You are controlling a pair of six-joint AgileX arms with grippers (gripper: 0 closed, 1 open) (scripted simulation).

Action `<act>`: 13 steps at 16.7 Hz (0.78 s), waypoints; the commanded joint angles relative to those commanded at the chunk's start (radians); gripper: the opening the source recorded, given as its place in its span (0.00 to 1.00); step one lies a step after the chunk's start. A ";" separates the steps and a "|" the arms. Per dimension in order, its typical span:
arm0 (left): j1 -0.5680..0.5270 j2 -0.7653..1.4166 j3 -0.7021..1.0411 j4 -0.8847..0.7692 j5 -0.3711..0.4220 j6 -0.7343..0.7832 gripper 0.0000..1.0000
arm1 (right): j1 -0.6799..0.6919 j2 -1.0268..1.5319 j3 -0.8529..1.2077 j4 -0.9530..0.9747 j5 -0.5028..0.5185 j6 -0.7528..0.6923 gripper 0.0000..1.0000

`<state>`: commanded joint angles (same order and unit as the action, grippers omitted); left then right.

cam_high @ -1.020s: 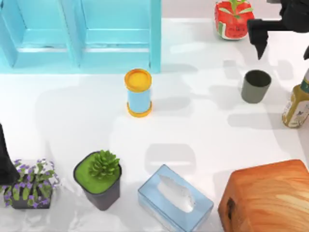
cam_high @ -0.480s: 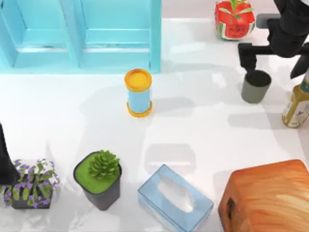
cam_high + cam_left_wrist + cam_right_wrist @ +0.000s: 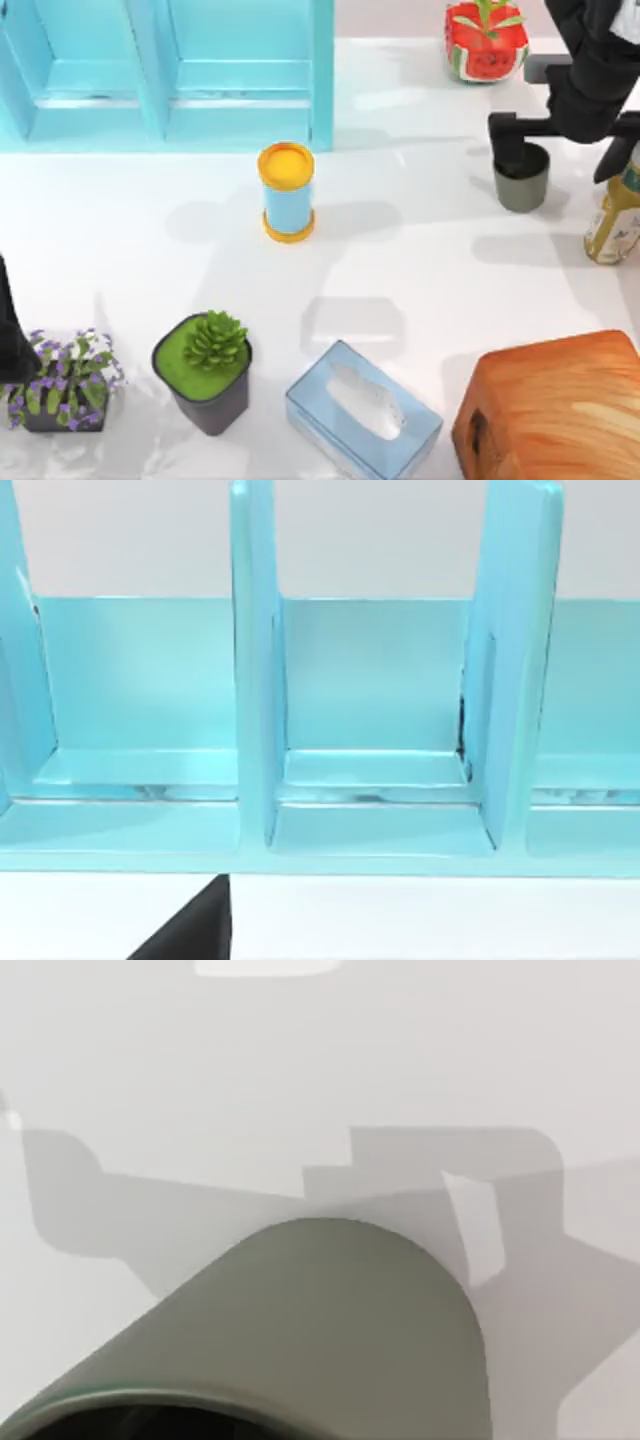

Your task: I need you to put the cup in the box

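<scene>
Cup (image 3: 521,178) stands upright at the table's (image 3: 420,260) right side, between the spread fingers of the right gripper (image 3: 560,140), one finger (image 3: 503,140) at its left rim and the other beyond by the bottle (image 3: 613,215). The right wrist view shows the cup's wall (image 3: 330,1330) close beneath. The left arm (image 3: 12,335) is parked at the left edge, facing the blue box (image 3: 370,780); I cannot tell its fingers' state.

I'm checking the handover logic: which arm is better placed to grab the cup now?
Right. The right gripper hangs open right over the cup at the table's right side, while the left arm sits parked at the far left edge.
</scene>
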<state>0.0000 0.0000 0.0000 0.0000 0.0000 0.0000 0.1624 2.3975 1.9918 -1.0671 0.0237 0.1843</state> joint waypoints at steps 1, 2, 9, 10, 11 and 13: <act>0.000 0.000 0.000 0.000 0.000 0.000 1.00 | 0.000 0.000 0.000 0.000 0.000 0.000 0.85; 0.000 0.000 0.000 0.000 0.000 0.000 1.00 | 0.000 0.000 0.000 0.000 0.000 0.000 0.77; 0.000 0.000 0.000 0.000 0.000 0.000 1.00 | 0.000 0.000 0.000 0.000 0.000 0.000 0.25; 0.000 0.000 0.000 0.000 0.000 0.000 1.00 | 0.000 0.000 0.000 0.000 0.000 0.000 0.17; 0.000 0.000 0.000 0.000 0.000 0.000 1.00 | 0.000 0.000 0.000 0.000 0.000 0.000 0.10; 0.000 0.000 0.000 0.000 0.000 0.000 1.00 | 0.000 0.000 0.000 0.000 0.000 0.000 0.00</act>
<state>0.0000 0.0000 0.0000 0.0000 0.0000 0.0000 0.1624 2.3975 1.9918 -1.0671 0.0237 0.1843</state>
